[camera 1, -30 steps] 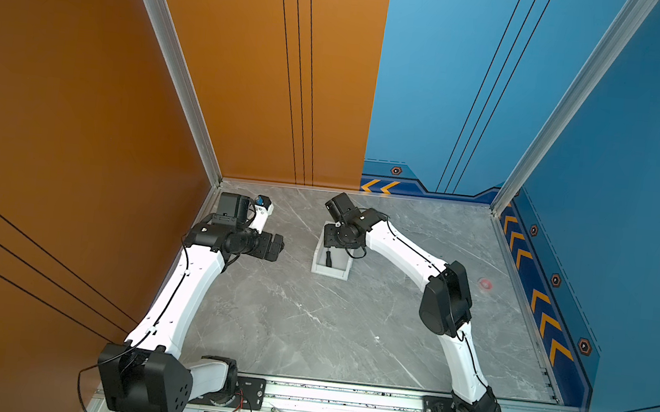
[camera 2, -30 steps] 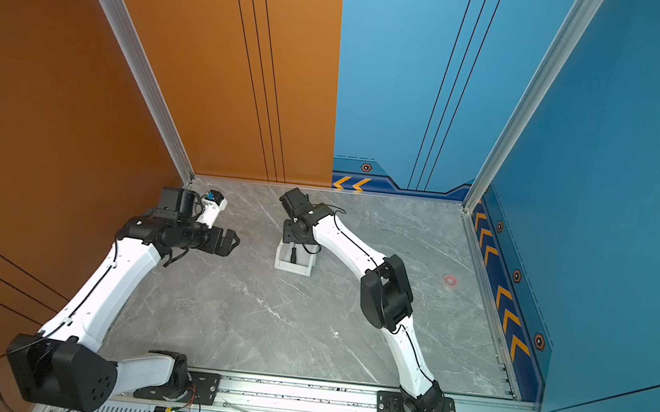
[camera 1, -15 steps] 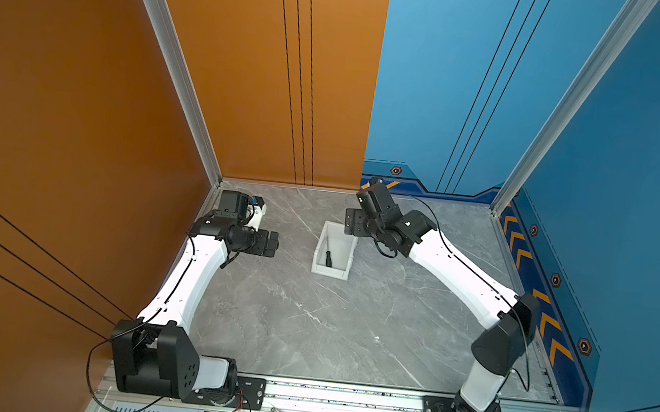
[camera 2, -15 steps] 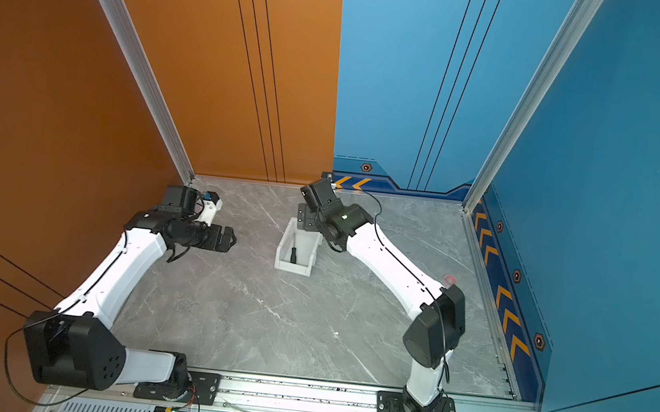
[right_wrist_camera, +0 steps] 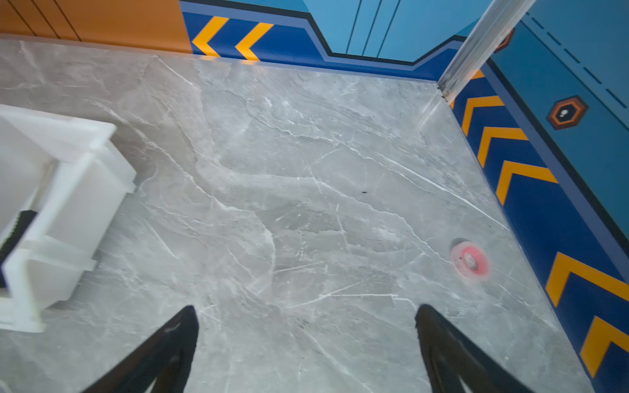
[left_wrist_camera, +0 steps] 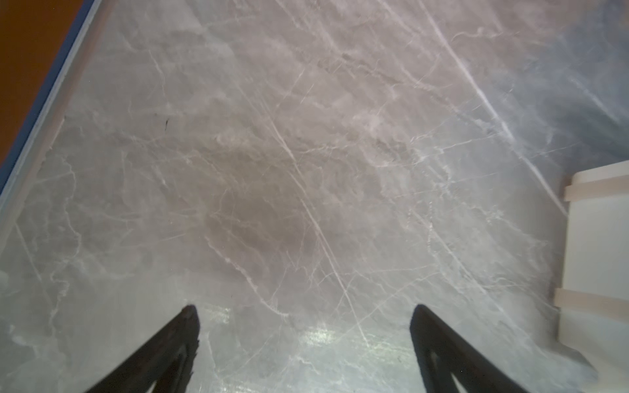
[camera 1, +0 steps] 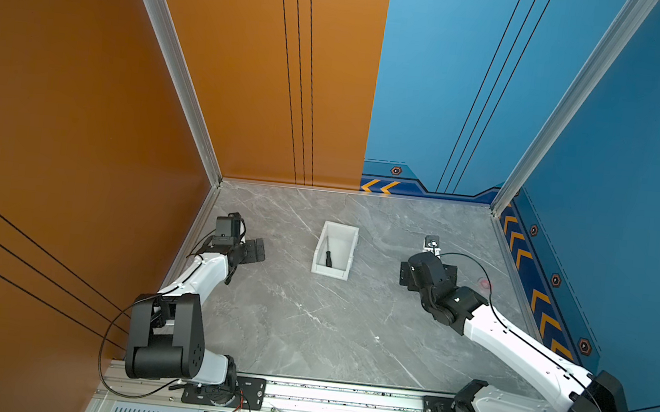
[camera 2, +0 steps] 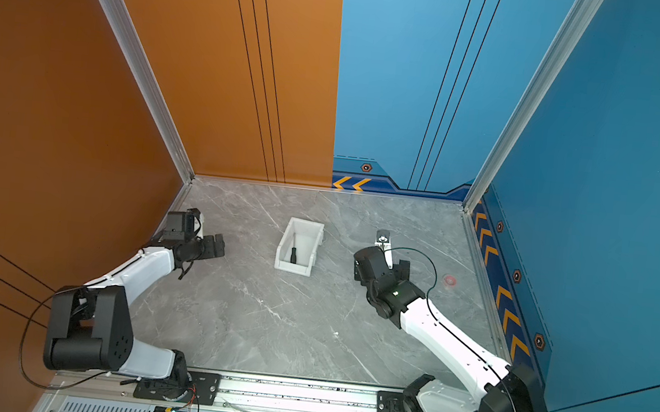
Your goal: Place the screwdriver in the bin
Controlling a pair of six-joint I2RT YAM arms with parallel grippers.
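The small black screwdriver with a ribbed handle [camera 1: 328, 257] is lying inside the white rectangular open-top plastic bin [camera 1: 331, 273], a little below the centre of the frame in both top views. It is running along the bin's left wall, with its handle towards the lower front lip and its thin shaft pointing towards the back wall. Judging by this, the task is looking done.

The right gripper [right_wrist_camera: 306, 313] is hanging over bare grey marble tabletop [camera 1: 307, 330] to the right of the bin and well apart from it. Its fingers are spread wide and gripping nothing. The left gripper [left_wrist_camera: 303, 309] is sitting to the left of the bin, also clear of it, its claw likewise gaping and empty.

The remaining danger is probably to the bin itself. It looks light, and either arm swinging low across the middle could be clipping a wall and shoving or tipping it. Since the handle is resting nearest the low front edge, such a jolt might be sending the screwdriver out over that lip. A small red disc [right_wrist_camera: 470, 260] is lying near the right edge of the table, away from everything.
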